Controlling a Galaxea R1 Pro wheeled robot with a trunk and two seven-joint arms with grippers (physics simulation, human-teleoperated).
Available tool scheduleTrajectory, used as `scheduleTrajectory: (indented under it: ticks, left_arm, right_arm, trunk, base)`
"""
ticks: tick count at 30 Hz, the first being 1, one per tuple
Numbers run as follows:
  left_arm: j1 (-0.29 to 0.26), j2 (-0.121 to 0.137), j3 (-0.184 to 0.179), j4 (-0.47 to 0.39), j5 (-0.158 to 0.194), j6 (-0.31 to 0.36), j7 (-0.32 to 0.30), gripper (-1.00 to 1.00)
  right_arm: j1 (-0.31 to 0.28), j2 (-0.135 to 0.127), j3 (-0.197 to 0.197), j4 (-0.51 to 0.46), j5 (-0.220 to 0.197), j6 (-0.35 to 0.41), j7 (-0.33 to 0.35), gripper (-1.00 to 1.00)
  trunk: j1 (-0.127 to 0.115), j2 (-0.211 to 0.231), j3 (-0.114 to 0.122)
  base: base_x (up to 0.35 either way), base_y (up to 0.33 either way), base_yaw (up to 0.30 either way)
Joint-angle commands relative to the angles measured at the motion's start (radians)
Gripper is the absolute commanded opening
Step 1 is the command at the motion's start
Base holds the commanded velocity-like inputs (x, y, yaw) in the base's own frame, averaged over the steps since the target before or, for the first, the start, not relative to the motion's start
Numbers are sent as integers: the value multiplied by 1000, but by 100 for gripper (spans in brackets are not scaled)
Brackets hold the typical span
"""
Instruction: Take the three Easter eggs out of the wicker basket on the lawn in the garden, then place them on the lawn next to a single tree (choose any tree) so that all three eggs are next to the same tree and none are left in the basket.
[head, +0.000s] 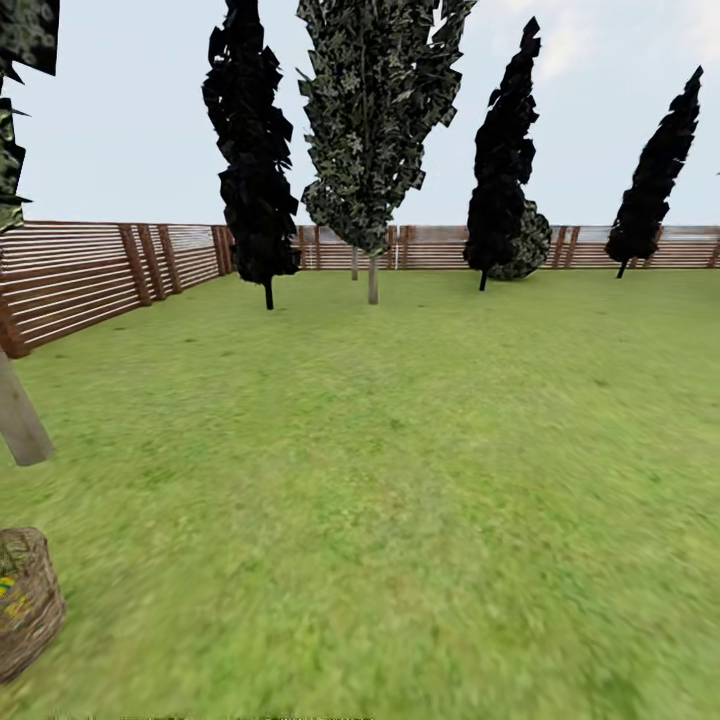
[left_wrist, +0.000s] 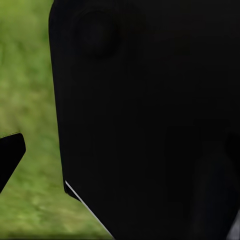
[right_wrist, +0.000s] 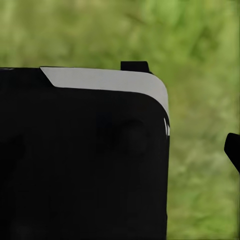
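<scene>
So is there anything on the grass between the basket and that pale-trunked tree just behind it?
Nothing visible: the wicker basket sits on the lawn with bare grass up to the tree.

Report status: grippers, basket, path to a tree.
Gripper states can't be told. Wicker basket at head view's lower left, egg colours inside. Pale-trunk tree ahead across lawn; nothing between.

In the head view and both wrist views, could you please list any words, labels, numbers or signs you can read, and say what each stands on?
None: no readable text in any of the three views.
The wicker basket, the fence, the tree trunk and the lawn bear no lettering.
The black housings close to the wrist cameras are plain, with no label or number.
</scene>
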Motion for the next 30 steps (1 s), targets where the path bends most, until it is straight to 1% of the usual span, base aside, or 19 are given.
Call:
scheduleTrajectory:
  ticks: [1,20,23,30]
  left_arm:
    - [1,0,1,-2,1,0,0,100]
    - [1,0,1,-2,1,0,0,100]
    - [1,0,1,-2,1,0,-1,100]
    - [1,0,1,-2,1,0,-1,100]
  right_arm:
    - [-1,0,0,1,-1,-4,0,100]
    - [-1,2,0,2,3,-2,3,100]
    - [-1,7,0,2,5,-3,3,100]
    - [-1,8,1,2,5,-5,3,100]
  trunk:
    - [0,0,-2]
    - [0,0,-27]
    - [0,0,-31]
    - [0,0,-40]
  base:
    - [0,0,202]
    - [0,0,192]
    - [0,0,186]
    - [0,0,186]
